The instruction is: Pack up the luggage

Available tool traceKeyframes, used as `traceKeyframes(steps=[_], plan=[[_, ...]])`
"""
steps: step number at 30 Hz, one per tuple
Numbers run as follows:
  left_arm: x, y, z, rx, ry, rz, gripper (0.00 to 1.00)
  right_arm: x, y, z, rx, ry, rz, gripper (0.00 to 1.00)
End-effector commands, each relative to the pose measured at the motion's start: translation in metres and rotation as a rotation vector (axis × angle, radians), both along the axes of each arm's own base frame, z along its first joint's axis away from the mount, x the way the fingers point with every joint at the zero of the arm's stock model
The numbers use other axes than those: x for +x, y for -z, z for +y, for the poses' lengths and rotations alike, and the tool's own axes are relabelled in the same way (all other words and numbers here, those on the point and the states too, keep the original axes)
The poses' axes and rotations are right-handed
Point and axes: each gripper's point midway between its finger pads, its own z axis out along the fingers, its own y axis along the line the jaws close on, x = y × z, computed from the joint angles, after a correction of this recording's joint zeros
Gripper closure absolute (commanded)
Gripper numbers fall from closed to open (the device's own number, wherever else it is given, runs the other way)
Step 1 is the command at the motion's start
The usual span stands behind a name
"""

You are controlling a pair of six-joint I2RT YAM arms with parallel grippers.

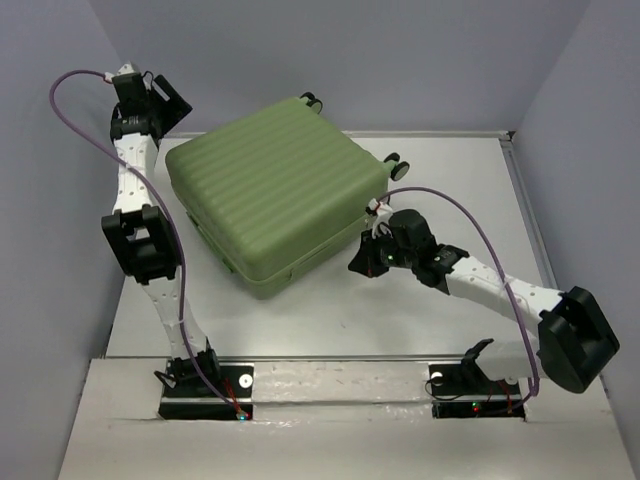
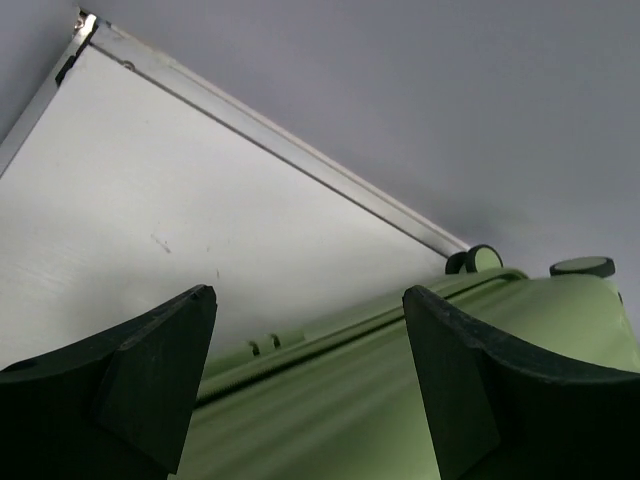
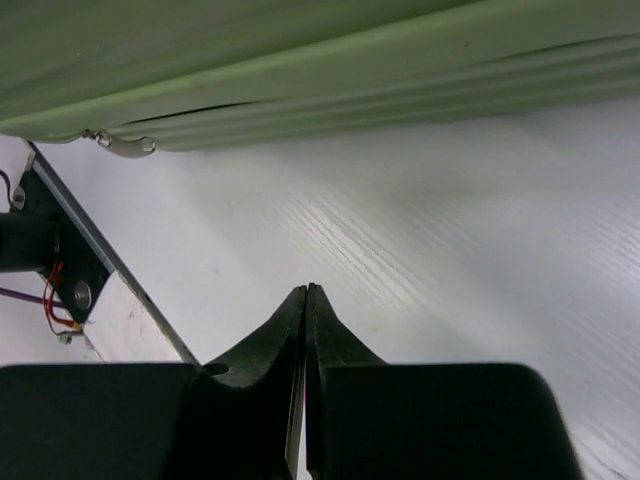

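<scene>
Evidently shut, the luggage (image 1: 275,190) lies flat mid-desk (image 1: 330,320), wheels (image 1: 397,165) toward 1 o'clock; the left claw (image 2: 310,330) gapes over its 10 o'clock corner while the right claw (image 3: 307,300), pinched together and empty, sits low at 4 o'clock, likely for the zipper (image 3: 125,147).

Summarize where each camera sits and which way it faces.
Top external: above, behind, looking down on ribbed light-green hard-shell suitcase, white table; both arms visible.
Left wrist: at suitcase's far-left corner, facing along its shell toward caster wheels; open left gripper visible.
Right wrist: low over table, facing suitcase's zipper seam; shut right gripper visible.
All share the suitcase.
</scene>
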Motion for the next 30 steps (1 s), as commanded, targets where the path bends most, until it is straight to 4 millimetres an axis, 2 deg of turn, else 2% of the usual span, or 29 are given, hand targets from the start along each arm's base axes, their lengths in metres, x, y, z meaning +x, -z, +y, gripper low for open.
traceKeyframes(steps=[1, 2, 4, 5, 6, 7, 8, 9, 10, 11, 12, 13, 16, 17, 19, 20, 21, 22, 23, 24, 25, 26, 27, 28, 30], plan=[[0.017, -0.025, 0.001, -0.038, 0.060, -0.026, 0.12, 0.042, -0.038, 0.020, 0.120, 0.083, -0.139, 0.93], [0.019, -0.019, 0.003, -0.037, 0.062, -0.016, 0.12, 0.047, -0.032, 0.023, 0.107, 0.090, -0.128, 0.93], [0.024, -0.005, 0.005, -0.050, 0.071, -0.006, 0.12, 0.057, -0.032, 0.027, 0.099, 0.104, -0.135, 0.93], [0.025, 0.015, 0.010, -0.073, 0.065, 0.029, 0.13, 0.065, -0.041, 0.032, 0.113, 0.113, -0.155, 0.93], [0.024, 0.023, 0.006, -0.091, 0.087, 0.044, 0.13, 0.073, -0.035, 0.033, 0.091, 0.134, -0.156, 0.93], [0.020, 0.041, 0.002, -0.099, 0.105, 0.082, 0.13, 0.079, -0.036, 0.034, 0.082, 0.142, -0.170, 0.93], [0.016, 0.048, -0.004, -0.107, 0.123, 0.098, 0.14, 0.085, -0.037, 0.035, 0.076, 0.153, -0.182, 0.93], [0.016, 0.049, -0.011, -0.114, 0.151, 0.069, 0.14, 0.098, -0.042, 0.036, 0.074, 0.173, -0.200, 0.93], [0.013, 0.050, -0.016, -0.117, 0.155, 0.057, 0.14, 0.101, -0.050, 0.038, 0.085, 0.176, -0.213, 0.93], [-0.008, 0.066, -0.029, -0.170, 0.162, 0.089, 0.14, 0.113, -0.047, 0.032, 0.080, 0.200, -0.210, 0.93], [-0.007, 0.061, -0.033, -0.178, 0.169, 0.028, 0.15, 0.120, -0.051, 0.031, 0.086, 0.208, -0.216, 0.93], [-0.028, 0.074, -0.041, -0.212, 0.169, 0.051, 0.15, 0.128, -0.057, 0.033, 0.100, 0.210, -0.222, 0.93], [-0.047, 0.075, -0.046, -0.246, 0.139, 0.013, 0.16, 0.152, -0.083, 0.032, 0.145, 0.217, -0.264, 0.93], [-0.071, 0.088, -0.051, -0.265, 0.127, 0.036, 0.15, 0.160, -0.083, 0.033, 0.148, 0.211, -0.263, 0.93], [-0.088, 0.091, -0.057, -0.284, 0.105, 0.012, 0.16, 0.177, -0.095, 0.032, 0.182, 0.183, -0.264, 0.93], [-0.111, 0.096, -0.061, -0.290, 0.095, 0.006, 0.16, 0.196, -0.105, 0.032, 0.200, 0.186, -0.268, 0.93], [-0.124, 0.100, -0.063, -0.295, 0.083, 0.008, 0.16, 0.199, -0.110, 0.039, 0.215, 0.164, -0.258, 0.93], [-0.135, 0.101, -0.064, -0.291, 0.067, 0.002, 0.15, 0.203, -0.114, 0.044, 0.229, 0.130, -0.244, 0.93], [-0.157, 0.100, -0.068, -0.290, 0.059, -0.015, 0.15, 0.215, -0.121, 0.047, 0.220, 0.118, -0.234, 0.92], [-0.168, 0.101, -0.069, -0.289, 0.051, -0.017, 0.15, 0.217, -0.137, 0.049, 0.227, 0.108, -0.260, 0.90], [-0.186, 0.096, -0.069, -0.270, 0.035, -0.045, 0.14, 0.221, -0.124, 0.051, 0.193, 0.096, -0.235, 0.80], [-0.191, 0.090, -0.067, -0.248, 0.026, -0.067, 0.13, 0.225, -0.125, 0.047, 0.181, 0.101, -0.233, 0.72], [-0.197, 0.089, -0.061, -0.221, -0.006, -0.060, 0.10, 0.227, -0.123, 0.038, 0.151, 0.121, -0.216, 0.58], [-0.197, 0.060, -0.053, -0.166, -0.006, -0.120, 0.08, 0.222, -0.121, 0.034, 0.136, 0.129, -0.204, 0.52], [-0.196, 0.025, -0.047, -0.120, -0.006, -0.177, 0.06, 0.220, -0.116, 0.014, 0.122, 0.171, -0.191, 0.44]])
